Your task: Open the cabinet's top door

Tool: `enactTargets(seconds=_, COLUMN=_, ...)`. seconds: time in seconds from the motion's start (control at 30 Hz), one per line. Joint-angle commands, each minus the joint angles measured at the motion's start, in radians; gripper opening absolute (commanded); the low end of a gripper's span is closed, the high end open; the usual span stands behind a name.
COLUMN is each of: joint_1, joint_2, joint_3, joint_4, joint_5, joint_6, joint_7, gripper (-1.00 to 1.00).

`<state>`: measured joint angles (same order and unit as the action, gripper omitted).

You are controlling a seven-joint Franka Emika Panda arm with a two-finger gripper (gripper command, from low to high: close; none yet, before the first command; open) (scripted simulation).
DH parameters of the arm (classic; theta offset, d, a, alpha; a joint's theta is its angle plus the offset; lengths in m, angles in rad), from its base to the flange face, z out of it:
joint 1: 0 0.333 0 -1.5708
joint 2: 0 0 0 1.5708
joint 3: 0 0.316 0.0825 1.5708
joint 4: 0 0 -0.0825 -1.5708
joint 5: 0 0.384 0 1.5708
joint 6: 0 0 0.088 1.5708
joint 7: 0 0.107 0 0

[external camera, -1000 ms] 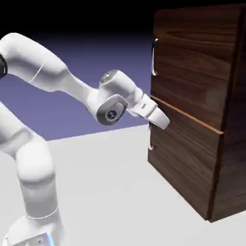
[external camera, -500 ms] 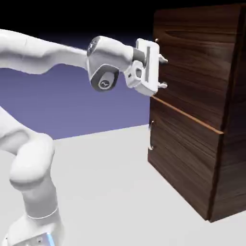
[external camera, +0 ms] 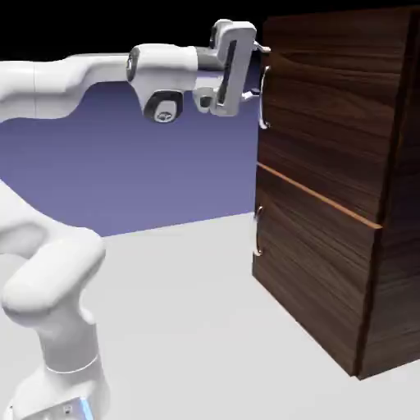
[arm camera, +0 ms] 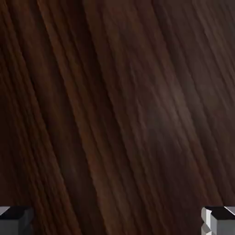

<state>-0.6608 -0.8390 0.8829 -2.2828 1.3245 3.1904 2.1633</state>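
Note:
The cabinet (external camera: 344,238) is a tall dark walnut box on the exterior view's right. Its top door (external camera: 328,115) is shut, with a small curved silver handle (external camera: 263,102) at its left edge. My gripper (external camera: 257,74) is level with the upper part of that handle, right in front of the door's left edge, pointing at the door. It is open, with nothing between the fingers. In the hand view the door's wood grain (arm camera: 119,105) fills the picture. Both fingertips (arm camera: 16,219) sit far apart in the bottom corners; the handle does not show there.
Under an orange trim strip (external camera: 320,197) is the lower door (external camera: 312,279), with its own small silver handle (external camera: 257,231). The cabinet stands on a pale grey table (external camera: 197,328). My arm stretches level from the left, high above the table.
The arm has risen from the seam between the two doors to the top door's handle. The hand has turned to face the door, and the fingers are still wide open.

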Motion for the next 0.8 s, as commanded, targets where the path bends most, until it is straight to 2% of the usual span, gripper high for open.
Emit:
enactTargets(seconds=0.0, joint_1=-0.021, joint_2=-0.008, joint_3=0.027, joint_4=0.016, joint_5=0.041, joint_6=0.005, joint_7=0.044, gripper=0.0)
enactTargets(seconds=0.5, joint_1=-0.329, joint_2=-0.132, joint_3=0.432, joint_4=0.258, joint_5=0.648, joint_6=0.075, joint_7=0.696, gripper=0.0)
enactTargets(seconds=0.77, joint_1=-0.523, joint_2=-0.156, joint_3=0.51, joint_4=0.385, joint_5=0.678, joint_6=0.018, joint_7=0.734, gripper=0.0)
